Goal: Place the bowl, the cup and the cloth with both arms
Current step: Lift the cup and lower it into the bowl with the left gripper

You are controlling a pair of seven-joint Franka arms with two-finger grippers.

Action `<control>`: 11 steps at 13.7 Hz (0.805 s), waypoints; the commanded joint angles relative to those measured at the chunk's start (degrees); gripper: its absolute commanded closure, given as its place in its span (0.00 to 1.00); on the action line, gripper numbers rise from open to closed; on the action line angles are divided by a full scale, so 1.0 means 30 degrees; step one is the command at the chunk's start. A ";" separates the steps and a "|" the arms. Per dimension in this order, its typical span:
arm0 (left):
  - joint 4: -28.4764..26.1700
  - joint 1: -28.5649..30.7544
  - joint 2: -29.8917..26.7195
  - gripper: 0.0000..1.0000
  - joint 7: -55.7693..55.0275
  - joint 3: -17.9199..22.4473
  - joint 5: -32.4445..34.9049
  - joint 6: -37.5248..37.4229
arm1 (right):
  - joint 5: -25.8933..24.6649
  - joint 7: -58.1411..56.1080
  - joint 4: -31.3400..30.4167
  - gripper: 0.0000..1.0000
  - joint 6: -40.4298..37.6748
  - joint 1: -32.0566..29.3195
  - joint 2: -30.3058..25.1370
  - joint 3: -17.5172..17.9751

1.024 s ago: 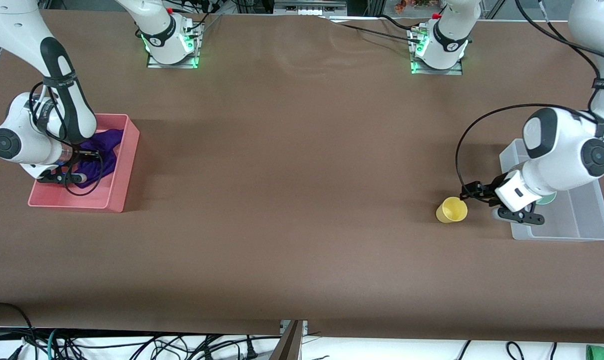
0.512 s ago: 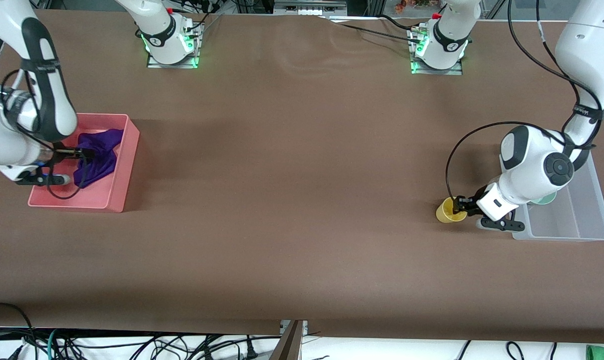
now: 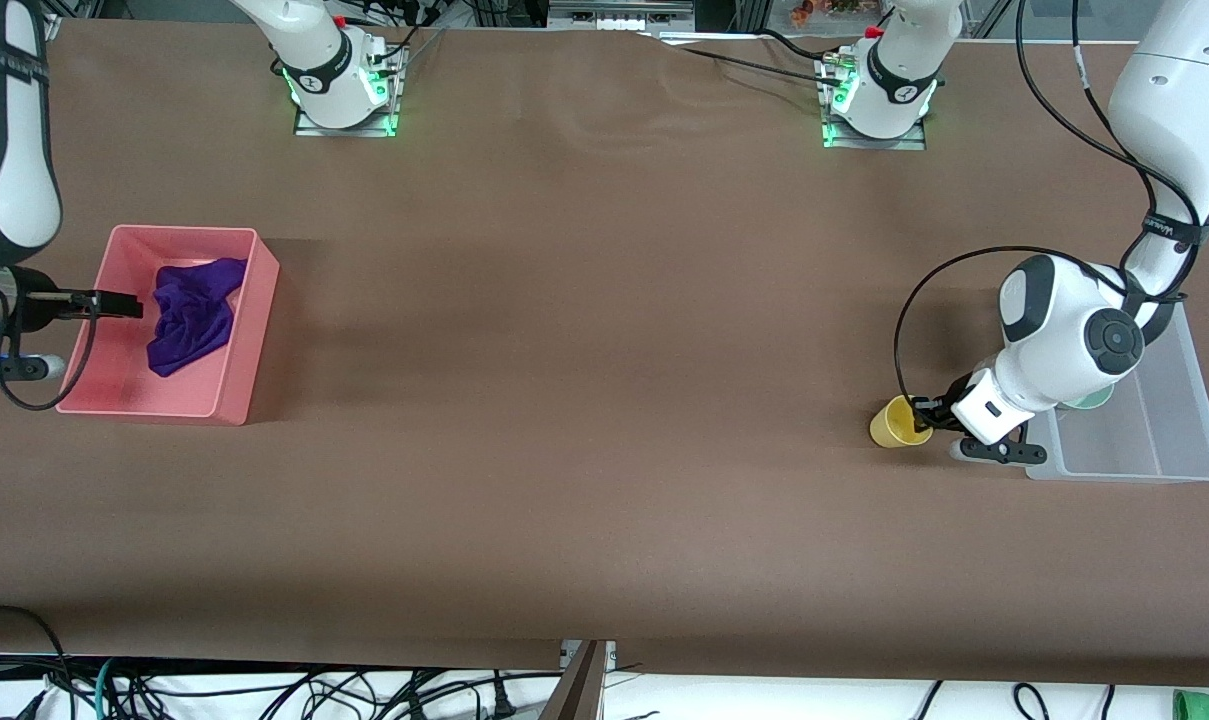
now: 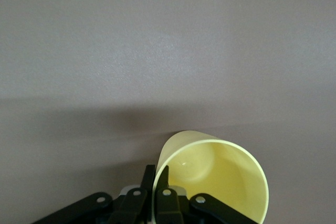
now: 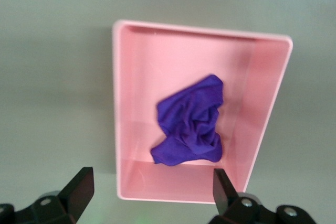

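Cup [image 3: 900, 421] rim pinched by left gripper [image 3: 926, 413]; right gripper [image 3: 114, 301] (fingers spread) above pink bin [image 3: 254, 300].

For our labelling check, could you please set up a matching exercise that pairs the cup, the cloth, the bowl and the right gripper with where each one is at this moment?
Things:
1. cup
2. cloth
3. bowl
4. right gripper

Places or states:
A. lying loose in the pink bin
B. in the clear bin, mostly hidden by the left arm
C. open, over the pink bin's edge
D. on the table beside the clear bin, its rim pinched by the left gripper

Pairs: 1-D, 2-A, 3-B, 4-C
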 commanded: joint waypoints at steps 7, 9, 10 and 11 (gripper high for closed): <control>0.1663 0.2996 -0.5616 1.00 0.8234 -0.0574 0.0174 -0.8371 | 0.0276 -0.0102 0.2806 0.00 -0.1632 0.0168 0.0150 0.2474; 0.1634 0.4608 -0.5590 1.00 1.0963 -0.0516 0.0174 -0.8313 | 0.0363 -0.0219 0.2806 0.00 -0.1514 0.0139 -0.0638 0.2827; 0.1401 0.5398 -0.5473 1.00 1.1671 -0.0515 0.0261 -0.8139 | 0.0392 -0.0074 0.2777 0.00 -0.1456 0.0139 -0.1599 0.2857; 0.1341 0.5928 -0.5153 1.00 1.2171 -0.0486 0.0436 -0.7847 | 0.0422 -0.0217 0.2748 0.00 -0.1426 0.0139 -0.2218 0.2857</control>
